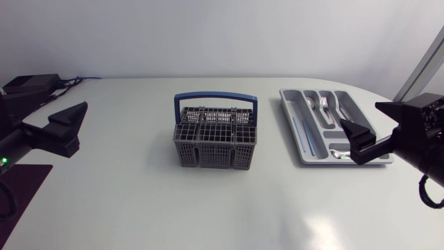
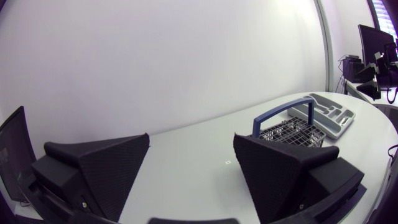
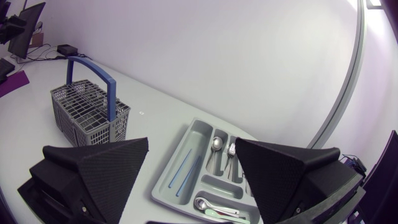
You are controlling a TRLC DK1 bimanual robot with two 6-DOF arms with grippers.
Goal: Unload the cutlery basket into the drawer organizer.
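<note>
Left pincer (image 2: pixel 191 142) and right pincer (image 3: pixel 192 142) wide open, empty; basket (image 1: pixel 215 157) looks unloaded into organizer (image 1: pixel 286 104), so next I'd check for stragglers.

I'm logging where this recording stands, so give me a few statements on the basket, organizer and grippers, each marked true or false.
1. The left gripper and the right gripper are both open and empty. True.
2. The blue handle of the basket lies folded flat. False: it stands upright.
3. The organizer already holds a spoon and a fork. True.
4. The basket sits inside the organizer. False: they stand apart on the table.
5. The right gripper hangs over the basket. False: it is by the organizer.
</note>
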